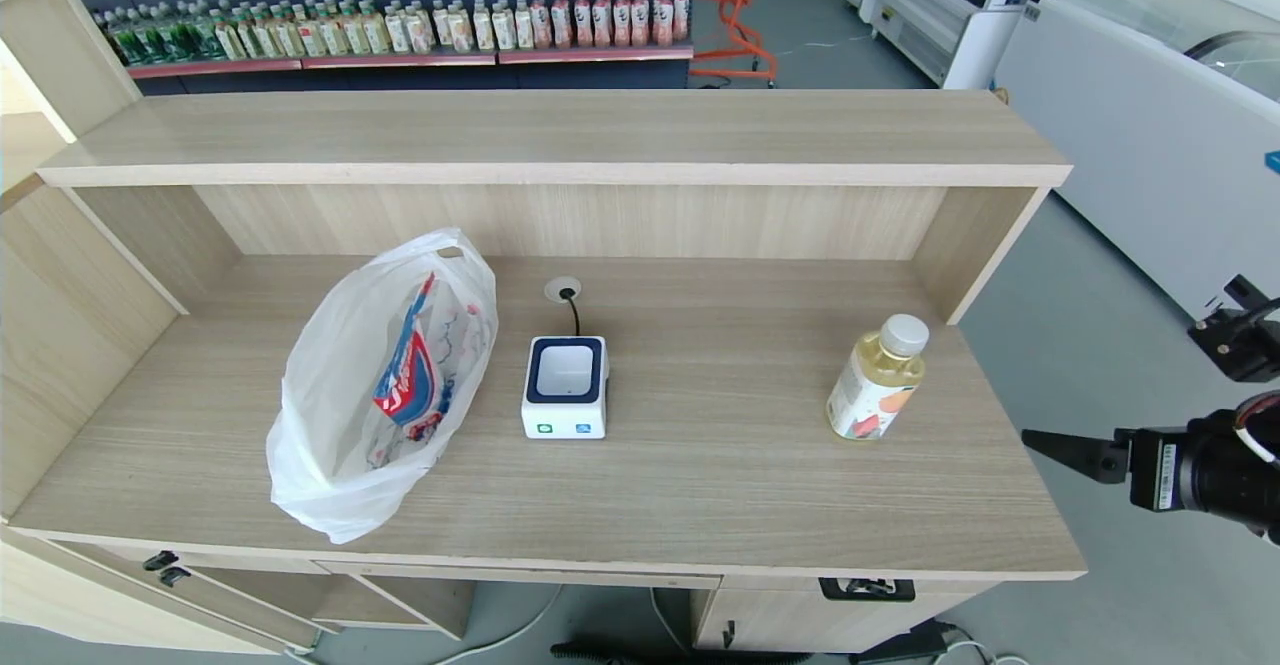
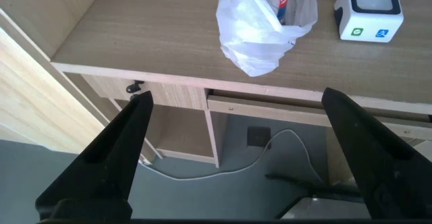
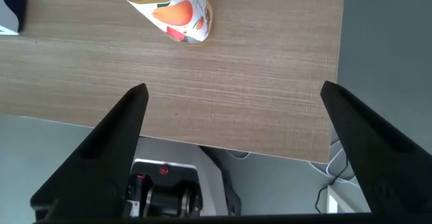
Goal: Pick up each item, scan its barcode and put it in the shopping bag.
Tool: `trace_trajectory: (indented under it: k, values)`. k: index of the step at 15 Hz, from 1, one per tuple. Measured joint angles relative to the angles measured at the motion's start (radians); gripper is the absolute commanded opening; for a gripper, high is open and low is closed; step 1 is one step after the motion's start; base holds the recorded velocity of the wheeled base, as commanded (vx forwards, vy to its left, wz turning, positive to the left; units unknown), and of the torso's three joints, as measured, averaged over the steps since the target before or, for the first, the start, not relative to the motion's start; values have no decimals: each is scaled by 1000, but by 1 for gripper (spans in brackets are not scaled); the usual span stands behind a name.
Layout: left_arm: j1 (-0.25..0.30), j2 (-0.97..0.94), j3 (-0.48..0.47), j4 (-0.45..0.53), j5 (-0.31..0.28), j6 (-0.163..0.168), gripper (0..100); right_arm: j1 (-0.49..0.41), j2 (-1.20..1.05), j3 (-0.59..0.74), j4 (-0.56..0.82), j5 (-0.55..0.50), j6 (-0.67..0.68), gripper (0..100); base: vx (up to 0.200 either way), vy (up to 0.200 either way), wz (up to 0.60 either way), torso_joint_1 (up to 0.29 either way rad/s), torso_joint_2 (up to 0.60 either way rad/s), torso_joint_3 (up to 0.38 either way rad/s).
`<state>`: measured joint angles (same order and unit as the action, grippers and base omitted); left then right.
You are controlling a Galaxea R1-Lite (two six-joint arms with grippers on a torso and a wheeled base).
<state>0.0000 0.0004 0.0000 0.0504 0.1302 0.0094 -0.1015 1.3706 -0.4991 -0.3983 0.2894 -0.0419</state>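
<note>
A juice bottle (image 1: 878,378) with a white cap and a fruit label stands upright on the right part of the counter; its lower body (image 3: 177,9) appears in the right wrist view. A white barcode scanner (image 1: 566,386) sits mid-counter, also seen from the left wrist (image 2: 368,9). To its left lies a white plastic shopping bag (image 1: 372,385) holding a red, white and blue packet (image 1: 408,375). My right gripper (image 3: 233,99) hangs open off the counter's right front corner, short of the bottle, one fingertip (image 1: 1050,442) showing. My left gripper (image 2: 236,106) is open, out past the counter's front edge, in front of the bag (image 2: 260,28).
The wooden counter (image 1: 700,485) has a raised back shelf (image 1: 560,135) and side walls. A cable runs from the scanner into a grommet (image 1: 563,291). Drawers and cables (image 2: 270,150) lie under the counter. Drink shelves and freezers stand behind.
</note>
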Motion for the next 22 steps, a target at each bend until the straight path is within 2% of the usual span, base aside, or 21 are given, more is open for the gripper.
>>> trace_trajectory:
  k: [4, 8, 17, 22]
  values:
    - [0, 0, 0, 0, 0, 0, 100, 71, 149, -4, -207, -1, -5, 100, 0, 0, 0, 0, 0, 0]
    - [0, 0, 0, 0, 0, 0, 100, 132, 263, -25, -297, 0, -8, 100, 0, 0, 0, 0, 0, 0]
    - [0, 0, 0, 0, 0, 0, 100, 212, 481, -53, -591, -3, -36, 100, 0, 0, 0, 0, 0, 0]
    - [0, 0, 0, 0, 0, 0, 100, 227, 581, -133, -614, -1, -35, 100, 0, 0, 0, 0, 0, 0]
